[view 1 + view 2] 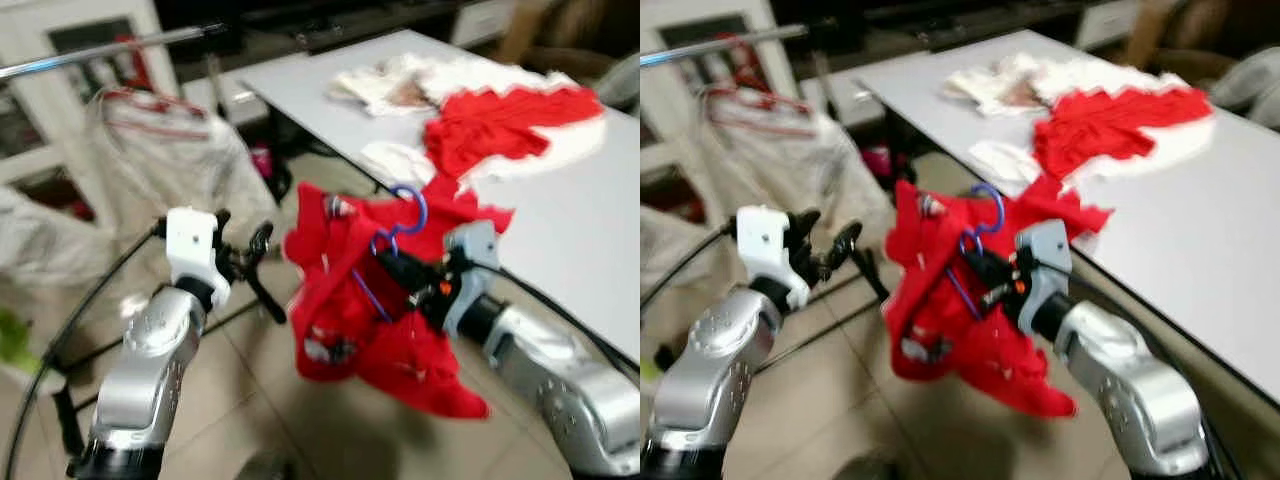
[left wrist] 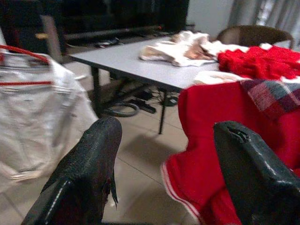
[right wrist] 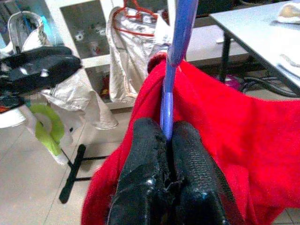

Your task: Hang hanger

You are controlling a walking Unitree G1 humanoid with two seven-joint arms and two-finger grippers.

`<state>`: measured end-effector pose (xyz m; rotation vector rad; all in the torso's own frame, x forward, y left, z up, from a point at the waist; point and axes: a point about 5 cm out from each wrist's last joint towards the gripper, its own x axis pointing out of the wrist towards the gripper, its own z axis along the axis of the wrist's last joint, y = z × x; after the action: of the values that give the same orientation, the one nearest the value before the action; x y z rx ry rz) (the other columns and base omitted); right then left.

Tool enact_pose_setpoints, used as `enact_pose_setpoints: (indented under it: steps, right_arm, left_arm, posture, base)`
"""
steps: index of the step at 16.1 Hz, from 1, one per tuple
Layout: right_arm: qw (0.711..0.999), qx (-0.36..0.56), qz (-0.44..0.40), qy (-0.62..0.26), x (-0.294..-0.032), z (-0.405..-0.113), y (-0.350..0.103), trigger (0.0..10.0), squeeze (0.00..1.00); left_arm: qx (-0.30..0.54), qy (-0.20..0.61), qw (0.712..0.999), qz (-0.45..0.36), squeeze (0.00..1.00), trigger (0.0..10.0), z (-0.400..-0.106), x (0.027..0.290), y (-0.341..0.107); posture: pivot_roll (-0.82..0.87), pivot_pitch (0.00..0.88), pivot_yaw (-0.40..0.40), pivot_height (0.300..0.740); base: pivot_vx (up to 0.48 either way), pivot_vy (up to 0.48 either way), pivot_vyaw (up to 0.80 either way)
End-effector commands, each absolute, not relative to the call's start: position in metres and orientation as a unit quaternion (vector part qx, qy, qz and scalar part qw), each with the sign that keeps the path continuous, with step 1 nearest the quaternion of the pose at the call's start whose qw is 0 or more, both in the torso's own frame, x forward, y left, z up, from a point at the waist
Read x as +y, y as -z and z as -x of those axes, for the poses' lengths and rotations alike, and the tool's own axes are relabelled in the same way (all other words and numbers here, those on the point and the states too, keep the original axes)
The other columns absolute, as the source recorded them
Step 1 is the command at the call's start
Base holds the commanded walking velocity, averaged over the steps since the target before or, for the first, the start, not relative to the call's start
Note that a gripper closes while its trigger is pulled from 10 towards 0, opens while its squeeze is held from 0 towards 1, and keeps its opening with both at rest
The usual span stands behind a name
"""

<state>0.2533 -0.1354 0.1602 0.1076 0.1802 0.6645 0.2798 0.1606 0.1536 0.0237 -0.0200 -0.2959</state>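
White table [image 1: 560, 230] holds clothes; right claw [image 3: 164, 140] grips blue hanger [image 3: 176, 56]

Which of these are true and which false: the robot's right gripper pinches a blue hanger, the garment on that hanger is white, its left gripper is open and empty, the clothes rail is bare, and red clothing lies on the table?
1. The right gripper pinches the blue hanger. True.
2. The garment on that hanger is white. False: the red garment drapes it.
3. The left gripper is open and empty. True.
4. The clothes rail is bare. False: a white garment hangs there on a red hanger.
5. Red clothing lies on the table. True.
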Motion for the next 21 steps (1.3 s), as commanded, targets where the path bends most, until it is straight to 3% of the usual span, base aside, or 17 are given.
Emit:
enact_pose_setpoints:
  steps: [1, 7, 10, 15, 16, 19, 20, 21]
  right_arm:
    - [0.937, 0.07, -0.047, -0.338, -0.131, -0.259, -0.164, 10.0, 0.0]
    - [0.934, 0.071, -0.045, -0.348, -0.129, -0.288, -0.163, 10.0, 0.0]
    - [0.931, 0.069, -0.039, -0.357, -0.126, -0.293, -0.163, 10.0, 0.0]
    - [0.954, 0.045, -0.081, -0.284, -0.134, -0.308, -0.167, 10.0, 0.0]
    - [0.955, 0.039, -0.092, -0.279, -0.131, -0.312, -0.171, 10.0, 0.0]
    - [0.953, 0.031, -0.111, -0.279, -0.127, -0.313, -0.177, 10.0, 0.0]
    - [0.953, 0.029, -0.115, -0.279, -0.125, -0.313, -0.18, 10.0, 0.0]
    - [0.952, 0.026, -0.12, -0.279, -0.123, -0.313, -0.181, 10.0, 0.0]
  left_arm:
    - [-0.013, 0.141, 0.989, -0.035, 0.0, 10.0, -0.28, 0.167, -0.157]
    - [-0.003, 0.155, 0.983, -0.097, 0.0, 10.0, -0.281, 0.189, -0.164]
    - [0.001, 0.19, 0.975, -0.114, 0.0, 10.0, -0.282, 0.179, -0.163]
    - [0.0, 0.275, 0.956, -0.098, 0.0, 10.0, -0.28, 0.15, -0.158]
    - [0.008, 0.292, 0.953, -0.08, 1.0, 10.0, -0.281, 0.147, -0.155]
    - [0.014, 0.309, 0.948, -0.077, 1.0, 10.0, -0.28, 0.145, -0.153]
    - [0.024, 0.325, 0.943, -0.071, 0.0, 10.0, -0.278, 0.143, -0.149]
    - [0.037, 0.318, 0.944, -0.082, 0.0, 10.0, -0.28, 0.146, -0.143]
  posture:
    - [-0.1, 0.058, -0.018, 0.74]
    - [-0.07, 0.047, -0.033, 0.74]
    - [-0.08, 0.041, -0.026, 0.74]
    - [-0.08, 0.033, -0.034, 0.74]
    - [-0.08, 0.032, -0.034, 0.74]
    - [-0.08, 0.032, -0.035, 0.74]
    - [-0.08, 0.033, -0.037, 0.74]
    - [-0.09, 0.034, -0.038, 0.74]
  base:
    - [0.0, 0.0, 0.8]
    - [0.0, 0.0, 0.8]
    - [0.0, 0.0, 0.8]
    - [0.0, 0.0, 0.8]
    - [0.0, 0.0, 0.8]
    - [0.0, 0.0, 0.27]
    - [0.0, 0.0, 0.0]
    - [0.0, 0.0, 0.0]
